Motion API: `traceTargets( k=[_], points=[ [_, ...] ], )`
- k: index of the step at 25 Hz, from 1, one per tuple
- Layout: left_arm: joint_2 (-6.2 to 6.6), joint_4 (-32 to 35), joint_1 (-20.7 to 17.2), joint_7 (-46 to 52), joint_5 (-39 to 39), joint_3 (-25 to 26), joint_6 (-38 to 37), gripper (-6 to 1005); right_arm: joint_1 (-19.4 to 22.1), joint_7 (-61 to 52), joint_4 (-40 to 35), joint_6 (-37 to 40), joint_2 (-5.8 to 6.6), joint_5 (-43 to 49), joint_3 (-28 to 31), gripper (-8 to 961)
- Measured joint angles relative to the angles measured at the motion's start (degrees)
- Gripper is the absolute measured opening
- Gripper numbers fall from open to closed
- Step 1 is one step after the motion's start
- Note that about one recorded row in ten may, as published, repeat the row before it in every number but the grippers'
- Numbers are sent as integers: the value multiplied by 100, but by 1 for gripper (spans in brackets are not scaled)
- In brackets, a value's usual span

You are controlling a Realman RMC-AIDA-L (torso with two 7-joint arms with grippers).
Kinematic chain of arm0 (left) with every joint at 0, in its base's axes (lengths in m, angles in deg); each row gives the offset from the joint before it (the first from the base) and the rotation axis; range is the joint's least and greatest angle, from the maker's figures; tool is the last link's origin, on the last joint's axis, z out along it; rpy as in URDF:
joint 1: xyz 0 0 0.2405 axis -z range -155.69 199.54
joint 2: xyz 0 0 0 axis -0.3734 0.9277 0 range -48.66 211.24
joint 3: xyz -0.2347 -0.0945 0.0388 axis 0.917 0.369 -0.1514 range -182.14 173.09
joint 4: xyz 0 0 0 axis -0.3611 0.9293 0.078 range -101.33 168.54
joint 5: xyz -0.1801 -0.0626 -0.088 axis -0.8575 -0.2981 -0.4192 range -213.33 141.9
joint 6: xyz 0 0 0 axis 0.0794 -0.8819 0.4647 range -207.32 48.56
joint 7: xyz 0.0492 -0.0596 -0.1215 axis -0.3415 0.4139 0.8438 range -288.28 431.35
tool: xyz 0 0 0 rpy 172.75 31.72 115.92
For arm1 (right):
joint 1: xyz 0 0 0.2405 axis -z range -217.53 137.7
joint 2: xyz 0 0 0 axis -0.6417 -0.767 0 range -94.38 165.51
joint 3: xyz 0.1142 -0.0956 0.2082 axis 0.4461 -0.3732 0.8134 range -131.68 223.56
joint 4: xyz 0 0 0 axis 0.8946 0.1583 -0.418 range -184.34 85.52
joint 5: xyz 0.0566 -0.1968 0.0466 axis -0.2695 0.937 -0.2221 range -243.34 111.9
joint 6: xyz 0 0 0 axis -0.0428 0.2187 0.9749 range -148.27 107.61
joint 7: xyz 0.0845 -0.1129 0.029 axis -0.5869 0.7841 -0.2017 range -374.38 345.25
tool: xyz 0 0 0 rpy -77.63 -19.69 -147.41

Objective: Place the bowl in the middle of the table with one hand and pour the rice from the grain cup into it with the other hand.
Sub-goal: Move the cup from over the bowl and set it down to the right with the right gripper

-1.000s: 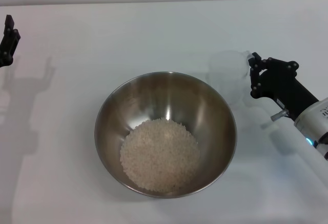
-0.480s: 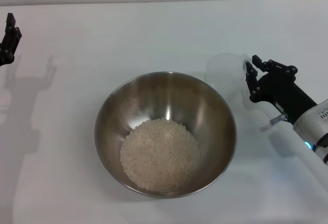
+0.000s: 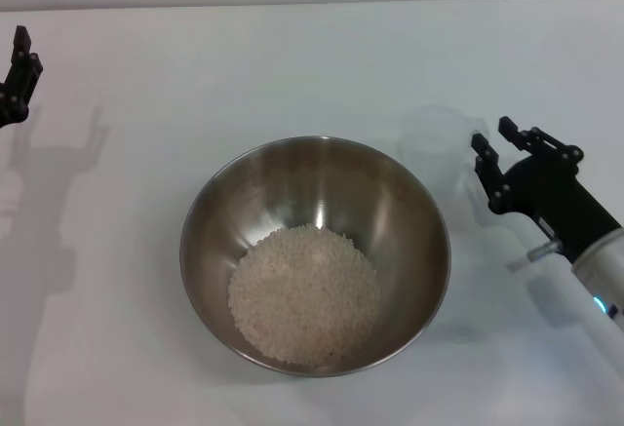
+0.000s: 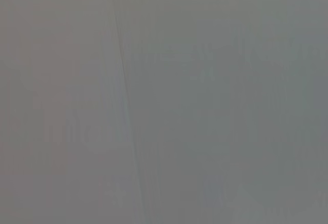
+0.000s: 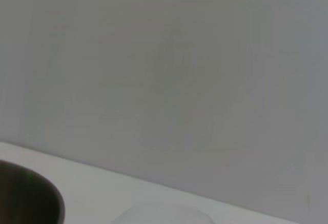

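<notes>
Steel bowl (image 3: 315,251) set mid-counter (image 3: 292,65), rice (image 3: 303,294) heaped inside. Grain cup (image 3: 436,148) stood upright, empty, beside bowl. Right gripper (image 3: 499,158) just beside cup, jaws apart. Left gripper (image 3: 18,75) parked at far edge; jaws open.

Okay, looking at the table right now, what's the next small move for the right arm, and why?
Probably pull the right gripper farther from the grain cup: its fingers are open, the cup stands on the table, and the rice lies in the bowl.

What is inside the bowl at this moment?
The bowl holds a mound of rice covering its bottom; the steel beneath the grains is hidden. The upper walls are bare. Nothing else shows inside.
</notes>
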Motion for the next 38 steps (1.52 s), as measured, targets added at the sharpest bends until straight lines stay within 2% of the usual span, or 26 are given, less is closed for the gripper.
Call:
traceTargets(
  k=[4,9,38],
  points=[
    [0,0,-25,0,0,-21,3,814,300,8,41,340,2,-1,9,322],
    [0,0,-17,0,0,-39,5,815,399,9,36,434,9,-17,43,329],
    [0,66,60,0,0,-35,54,815,398,-20,40,103,4,3,-18,499]
  ],
)
